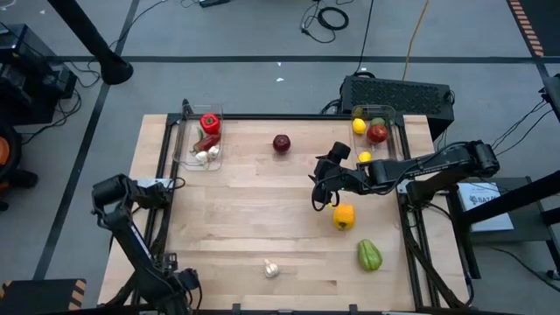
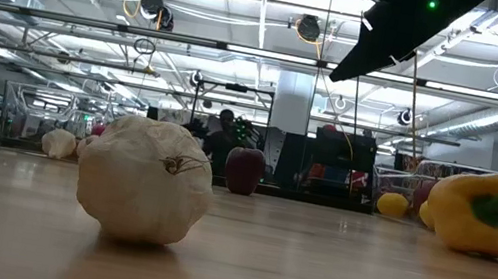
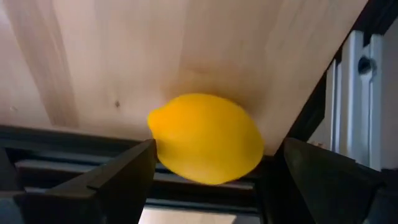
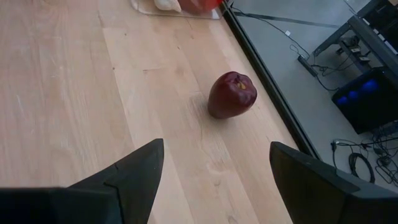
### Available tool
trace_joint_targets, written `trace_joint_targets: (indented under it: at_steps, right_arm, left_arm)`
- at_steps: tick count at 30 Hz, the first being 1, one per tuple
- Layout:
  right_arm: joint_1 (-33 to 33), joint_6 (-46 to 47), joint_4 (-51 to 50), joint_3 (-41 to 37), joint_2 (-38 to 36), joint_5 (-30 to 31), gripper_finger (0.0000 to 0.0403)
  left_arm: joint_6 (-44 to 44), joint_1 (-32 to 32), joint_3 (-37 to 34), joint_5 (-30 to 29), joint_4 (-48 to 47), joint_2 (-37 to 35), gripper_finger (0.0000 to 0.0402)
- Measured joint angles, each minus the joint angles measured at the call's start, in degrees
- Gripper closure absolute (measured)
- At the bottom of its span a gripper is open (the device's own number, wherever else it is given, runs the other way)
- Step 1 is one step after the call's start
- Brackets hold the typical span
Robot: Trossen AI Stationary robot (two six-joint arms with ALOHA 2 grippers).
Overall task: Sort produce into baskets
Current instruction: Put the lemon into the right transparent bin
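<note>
The produce is partly sorted, I'd say a bit past halfway. The left basket (image 1: 202, 138), at the far left of the surface (image 1: 245, 219), holds a red pepper (image 1: 209, 122), what looks like a red chili below it and a couple of pale garlic bulbs. The right basket (image 1: 378, 133), at the far right, holds a lemon (image 1: 359, 126), a red apple (image 1: 377, 133) with something green beside it, and a second yellow piece nearer the arm.

Loose on the surface are a dark red apple (image 1: 281, 143) at the far middle, a yellow pepper (image 1: 344, 216), a green pepper (image 1: 369, 255) near the right edge and a garlic bulb (image 1: 271, 269) near the front. A lemon (image 3: 206, 138) lies at the surface edge, right in front of the left gripper (image 3: 211, 180), whose jaws stand released and wide with nothing in them.

The right gripper (image 1: 325, 185) hangs over the middle right, just beside the yellow pepper, jaws apart and empty, facing the dark apple.

A black box with cables (image 1: 398, 92) sits beyond the right basket, off the surface. Nothing seems to block the loose pieces; they lie well apart.
</note>
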Motion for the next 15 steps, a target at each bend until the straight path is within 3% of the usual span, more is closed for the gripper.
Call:
trace_joint_targets:
  at_steps: [9,15]
  right_arm:
    - [0.0,0.0,-0.03,0.0,0.0,0.0,0.012]
    - [0.0,-0.02,-0.03,0.0,-0.02,0.0,0.012]
  left_arm:
    - [-0.8,0.02,0.02,1.11,-0.04,1.45,0.0045]
    - [7.33,-0.03,0.0,0.88,-0.4,3.35,0.0045]
